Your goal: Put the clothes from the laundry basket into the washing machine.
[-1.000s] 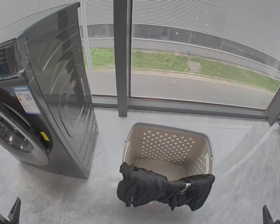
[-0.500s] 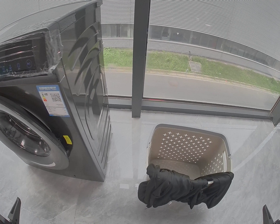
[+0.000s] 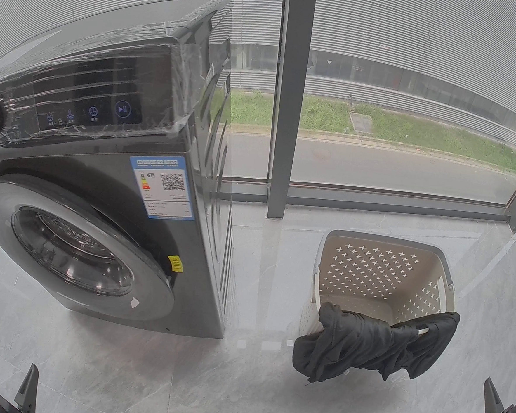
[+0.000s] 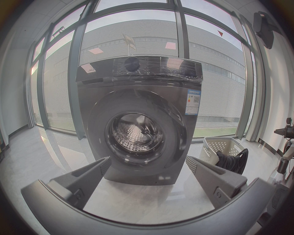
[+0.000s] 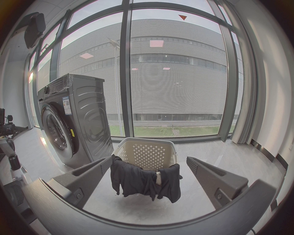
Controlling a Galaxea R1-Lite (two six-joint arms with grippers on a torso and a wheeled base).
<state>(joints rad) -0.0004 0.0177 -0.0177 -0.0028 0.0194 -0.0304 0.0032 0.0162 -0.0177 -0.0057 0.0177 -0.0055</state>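
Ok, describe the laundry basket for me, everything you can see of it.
The laundry basket is a cream plastic tub, rectangular with rounded corners and a greyish rim, its walls pierced with rows of small star-shaped holes. It stands upright on the pale marbled floor before the window, to the right of the washing machine and apart from it. A black garment lies draped over its near rim, hanging down outside; the part of the bottom that shows looks bare.
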